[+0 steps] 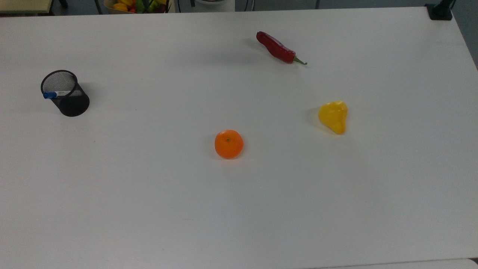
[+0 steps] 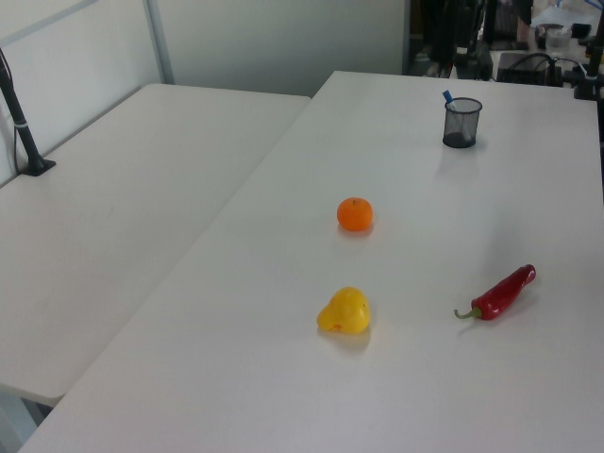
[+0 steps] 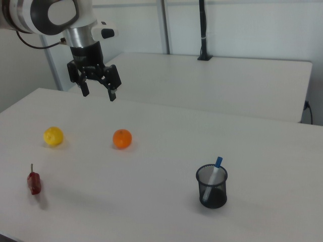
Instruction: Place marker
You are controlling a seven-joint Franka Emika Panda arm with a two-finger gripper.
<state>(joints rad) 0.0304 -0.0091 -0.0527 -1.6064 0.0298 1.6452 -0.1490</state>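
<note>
Black fingers of the gripper [image 3: 98, 94] stand spread apart with nothing between them, hanging in the air above the white table [image 3: 161, 166] in the right view, higher than the fruit and toward the right view's upper left. We see the fingers pointing downward, tilted slightly, below a black hand and a silver wrist that bends back into the white arm [image 3: 48, 15] at the right view's top left corner.

We find the marker [image 3: 215, 171] standing in the black mesh cup [image 3: 212, 187], well apart from the gripper. Its long axis runs nearly upright, leaning a little; the blue cap points up and sticks out over the rim, while the white barrel goes down inside. In the top view the marker [image 1: 56, 93] lies across the cup's mouth with its blue cap toward the top view's left. A small label shows on the barrel, but we cannot read it.

Around the table we see an orange [image 3: 122, 138], a yellow fruit [image 3: 53, 136] and a red chilli pepper [image 3: 34, 182].
</note>
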